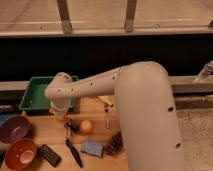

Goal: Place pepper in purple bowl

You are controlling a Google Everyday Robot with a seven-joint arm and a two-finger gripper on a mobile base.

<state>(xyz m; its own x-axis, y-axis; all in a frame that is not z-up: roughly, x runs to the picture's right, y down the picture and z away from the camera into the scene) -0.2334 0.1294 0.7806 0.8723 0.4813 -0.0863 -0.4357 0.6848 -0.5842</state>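
My gripper [63, 115] hangs from the white arm's wrist, low over the wooden table just in front of the green tray. A small reddish bit right at its tip looks like the pepper [66, 119]; I cannot tell whether it is held or lying on the table. The purple bowl [12, 128] stands at the table's left edge, about a bowl's width left of the gripper, and looks empty.
An orange-brown bowl [19, 153] sits in front of the purple one. A green tray [35, 95] is behind the gripper. A round orange fruit [86, 126], a black-handled tool [73, 148], a black remote [49, 154], a blue sponge [92, 148], a brown cone [115, 143] and a utensil [106, 118] lie on the table.
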